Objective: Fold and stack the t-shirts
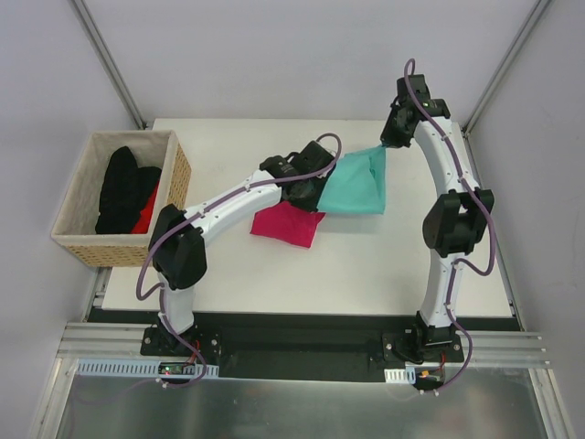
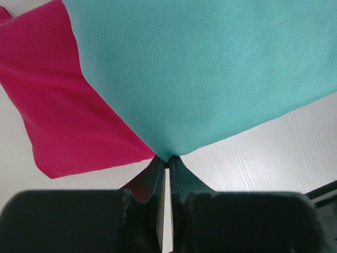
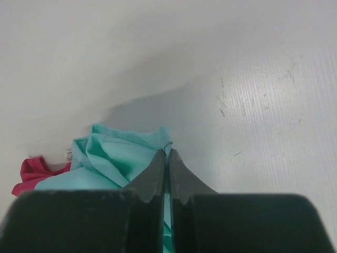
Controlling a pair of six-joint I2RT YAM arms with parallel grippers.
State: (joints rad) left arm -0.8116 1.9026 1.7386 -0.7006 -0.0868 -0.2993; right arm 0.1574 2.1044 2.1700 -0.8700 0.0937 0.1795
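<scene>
The teal t-shirt [image 1: 358, 183] hangs stretched over the middle of the table, held at two corners. My left gripper [image 2: 168, 159] is shut on its near-left corner, the cloth [image 2: 210, 74] spreading away from the fingertips. My right gripper [image 3: 168, 153] is shut on the far-right corner, with folds of teal [image 3: 116, 158] bunched to its left. The magenta-pink t-shirt [image 1: 287, 225] lies folded on the table beneath and left of the teal one; it shows as pink cloth [image 2: 63, 105] in the left wrist view, and a pink edge [image 3: 32, 171] shows in the right wrist view.
A wicker basket [image 1: 75, 242] stands at the table's left edge with a black garment [image 1: 126, 187] and something red [image 1: 144, 218] in it. The white table [image 1: 366, 265] stretches in front of the shirts. Grey walls stand close behind and at both sides.
</scene>
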